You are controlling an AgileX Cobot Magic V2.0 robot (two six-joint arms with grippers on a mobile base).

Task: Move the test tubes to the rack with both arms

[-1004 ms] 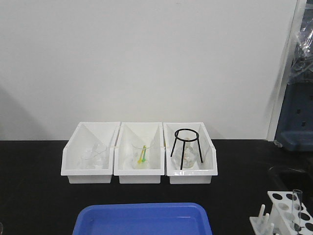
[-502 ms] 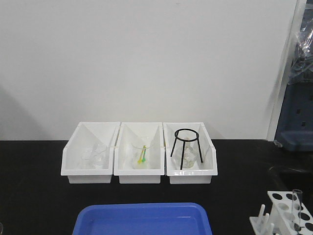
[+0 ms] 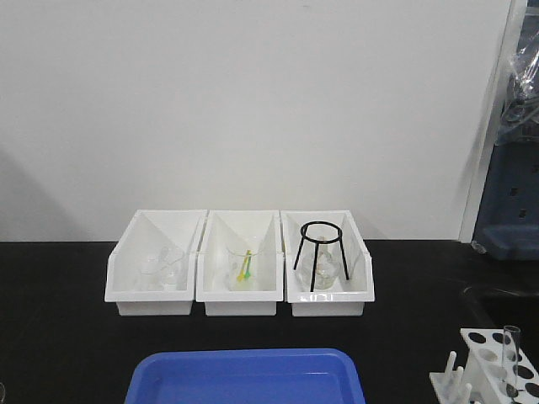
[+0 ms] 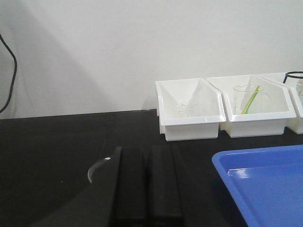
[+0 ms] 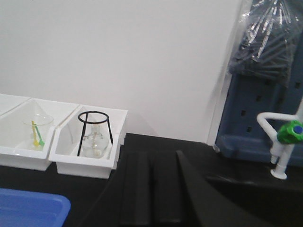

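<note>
One test tube (image 3: pixel 510 358) stands upright in the rack (image 3: pixel 493 364). Left gripper (image 4: pixel 142 182) and right gripper (image 5: pixel 150 187) look clenched, grasping nothing.

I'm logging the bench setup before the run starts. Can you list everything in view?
White plastic bins: three, side by side at the back of the black table.
Clear beaker: one, middle bin, holding yellow and green sticks.
Black wire tripod: one, right bin, over a clear conical flask.
Clear glassware: left bin, count unclear.
Blue plastic tray: one, front centre.
White perforated rack: one, front right.
Clear glass test tube: one, standing in the rack.
White tap with green knob: one, far right.
Left end effector: black, shut.
Right end effector: black, shut.
</note>
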